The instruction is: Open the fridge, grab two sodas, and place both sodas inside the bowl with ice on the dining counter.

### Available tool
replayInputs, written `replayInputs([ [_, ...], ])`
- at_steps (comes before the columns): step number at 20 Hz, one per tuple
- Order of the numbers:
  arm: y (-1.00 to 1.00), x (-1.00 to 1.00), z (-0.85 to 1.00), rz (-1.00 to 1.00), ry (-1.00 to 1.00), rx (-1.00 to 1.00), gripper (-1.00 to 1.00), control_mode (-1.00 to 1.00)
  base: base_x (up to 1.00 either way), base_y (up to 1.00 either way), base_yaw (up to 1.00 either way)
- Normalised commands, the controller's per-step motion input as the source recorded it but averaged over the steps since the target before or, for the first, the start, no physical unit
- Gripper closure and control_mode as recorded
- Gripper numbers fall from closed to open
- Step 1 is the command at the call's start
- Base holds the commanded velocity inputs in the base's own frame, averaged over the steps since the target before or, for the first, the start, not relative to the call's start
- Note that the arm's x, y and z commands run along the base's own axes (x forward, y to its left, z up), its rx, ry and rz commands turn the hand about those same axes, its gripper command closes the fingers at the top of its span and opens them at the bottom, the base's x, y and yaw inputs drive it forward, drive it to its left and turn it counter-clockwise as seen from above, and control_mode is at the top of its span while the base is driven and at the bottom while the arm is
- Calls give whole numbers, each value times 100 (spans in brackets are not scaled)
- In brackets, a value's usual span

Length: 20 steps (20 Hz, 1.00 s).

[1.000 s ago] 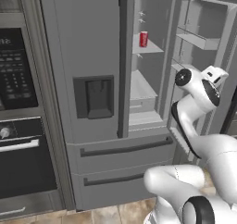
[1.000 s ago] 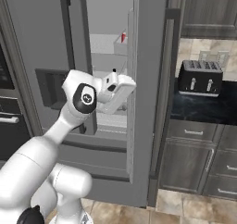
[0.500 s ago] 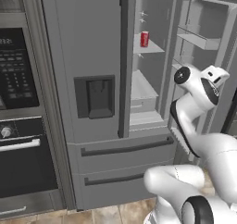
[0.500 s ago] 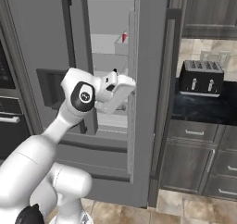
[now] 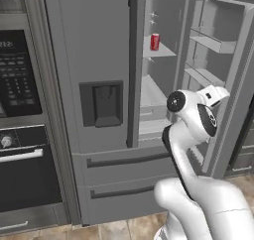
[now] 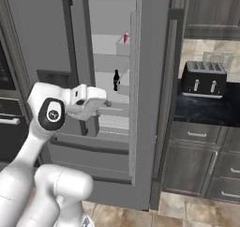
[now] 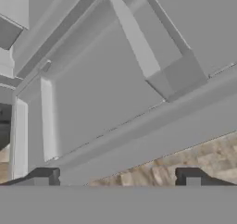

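Fridge [image 5: 99,45], centre frame: right door swung open, left door shut. Gripper [image 7: 118,177] jaws spread wide, holding nothing, pointed down at the inside of the open right door and floor. Red can [image 5: 155,41] sits on an upper shelf, upper middle of the left base view. Next, I'd say: lift and re-aim the hand toward that shelf, clear of the door bins. Dark bottle [image 6: 116,80] shows in the right base view, a shelf lower.

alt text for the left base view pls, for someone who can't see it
A grey fridge stands with its right door swung open, showing white shelves and a small red can on an upper shelf. The white robot arm rises in front of the open compartment; a black wall oven is at left.
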Motion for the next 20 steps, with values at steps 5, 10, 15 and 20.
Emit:
replayInputs([
  [5,100,0,-13,11,-8,14,-100,-100,0,0,0],
  [10,99,9,-3,11,-3,19,-100,-100,0,0,0],
  [15,85,40,12,6,0,27,-100,-100,0,0,0],
  [20,62,55,38,3,0,30,-100,-100,0,0,0],
])
